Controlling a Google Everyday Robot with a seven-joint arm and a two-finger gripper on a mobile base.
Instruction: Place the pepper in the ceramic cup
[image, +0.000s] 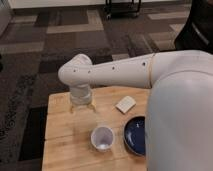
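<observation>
The ceramic cup (102, 137) is small, white and round, and stands upright on the wooden table (62, 130) near its front edge. My white arm reaches in from the right, and its wrist points down over the back left part of the table. The gripper (81, 106) hangs well above the tabletop, behind and left of the cup, a short way apart from it. The pepper does not show; I cannot tell whether it is in the gripper or hidden by the arm.
A wide dark blue dish (135, 135) sits right of the cup, partly hidden by my arm. A pale rectangular block (125, 104) lies behind the dish. Patterned grey carpet surrounds the table. A dark cart (125, 7) stands at the far back.
</observation>
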